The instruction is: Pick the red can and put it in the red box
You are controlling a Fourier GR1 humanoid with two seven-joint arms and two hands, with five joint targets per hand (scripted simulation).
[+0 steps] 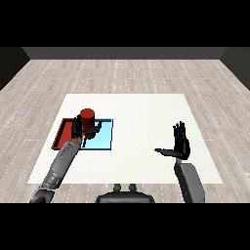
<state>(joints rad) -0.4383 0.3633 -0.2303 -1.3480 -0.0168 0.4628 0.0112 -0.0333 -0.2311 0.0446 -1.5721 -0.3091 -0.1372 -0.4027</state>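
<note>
Left hand (81, 128) curls round red can (87, 119), can upright, long axis vertical, top up, over the seam between red tray (62, 133) and light blue tray (103, 137). Right hand (179, 142) empty, fingers straight, thumb out, above white table (146, 112).

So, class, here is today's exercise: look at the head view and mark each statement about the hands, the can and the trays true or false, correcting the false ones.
1. The left hand is curled round the red can. True.
2. The right hand holds the can. False: it is open, fingers straight, holding nothing.
3. The red tray lies to the left of the light blue tray. True.
4. The can lies on its side. False: it is upright.
5. The trays sit far apart on the white table. False: they lie side by side.
</note>
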